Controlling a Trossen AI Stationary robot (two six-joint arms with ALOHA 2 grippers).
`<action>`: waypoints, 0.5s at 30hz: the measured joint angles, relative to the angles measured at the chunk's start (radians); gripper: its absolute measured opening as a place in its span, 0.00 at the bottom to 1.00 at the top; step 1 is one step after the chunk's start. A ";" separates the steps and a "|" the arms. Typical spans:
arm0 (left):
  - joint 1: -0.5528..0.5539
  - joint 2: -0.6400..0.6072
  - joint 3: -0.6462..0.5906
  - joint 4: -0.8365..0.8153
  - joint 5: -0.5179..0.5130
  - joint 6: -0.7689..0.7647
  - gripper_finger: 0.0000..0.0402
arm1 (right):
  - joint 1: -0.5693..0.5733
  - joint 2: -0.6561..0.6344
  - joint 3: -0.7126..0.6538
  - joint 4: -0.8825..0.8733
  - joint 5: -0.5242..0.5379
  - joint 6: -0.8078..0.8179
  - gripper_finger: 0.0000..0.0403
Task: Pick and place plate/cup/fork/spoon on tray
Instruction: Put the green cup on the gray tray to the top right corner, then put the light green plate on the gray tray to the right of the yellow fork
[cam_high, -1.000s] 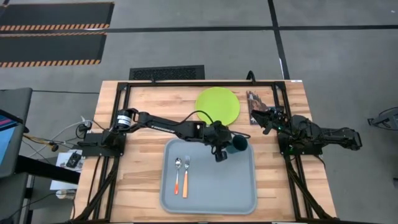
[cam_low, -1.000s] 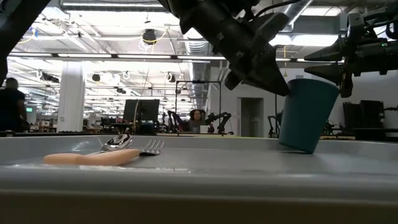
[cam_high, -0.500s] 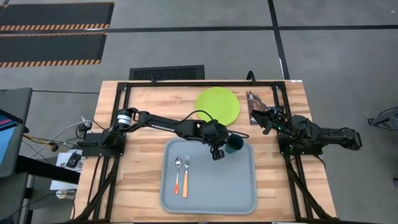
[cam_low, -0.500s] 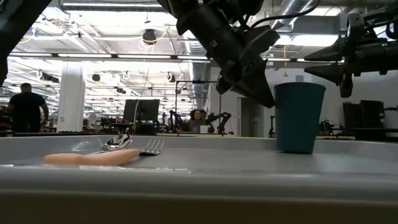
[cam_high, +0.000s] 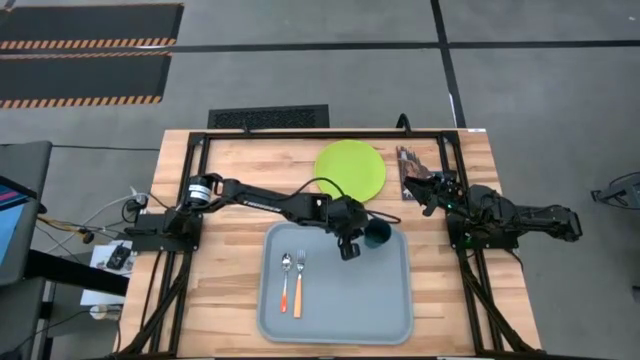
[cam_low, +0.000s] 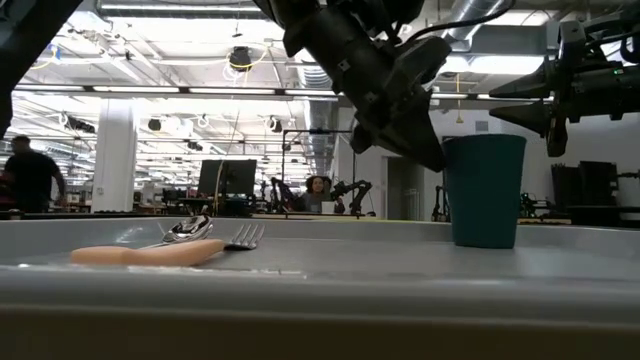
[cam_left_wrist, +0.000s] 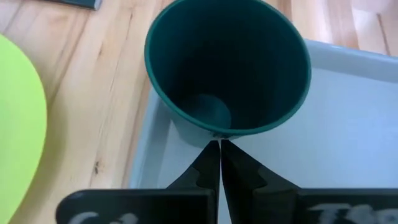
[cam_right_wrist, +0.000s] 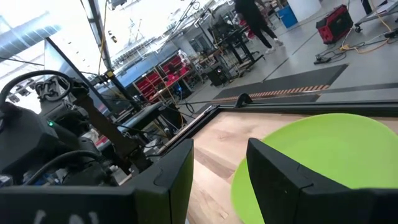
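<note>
Grey floor (cam_high: 300, 80), 2 hazard-striped mats (cam_high: 85, 25), bright ceiling lights (cam_low: 150, 75)

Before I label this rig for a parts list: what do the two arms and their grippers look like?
Both arms are dark, slim and jointed. The left arm has a silver-white collar near its base and a black cable looping over it. The left gripper ends in two flat black tapered fingers. The right gripper has broader, blocky black fingers.

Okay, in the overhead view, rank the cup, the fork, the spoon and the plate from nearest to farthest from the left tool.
1. The cup, right beside the left tool, at the tray's far right corner.
2. The plate, on the table beyond the tray; the fork, on the tray's left, is too close to call.
3. The spoon, just outside the fork.
</note>
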 joint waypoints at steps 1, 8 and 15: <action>0.000 0.000 0.000 0.003 -0.013 0.000 0.00 | 0.000 0.000 0.000 0.000 0.000 0.000 0.43; 0.025 -0.001 0.000 -0.017 -0.090 -0.040 0.00 | 0.000 0.000 0.000 0.000 0.000 0.000 0.43; 0.089 -0.092 0.000 -0.134 -0.092 -0.139 0.15 | 0.000 0.000 0.000 0.000 0.000 0.000 0.43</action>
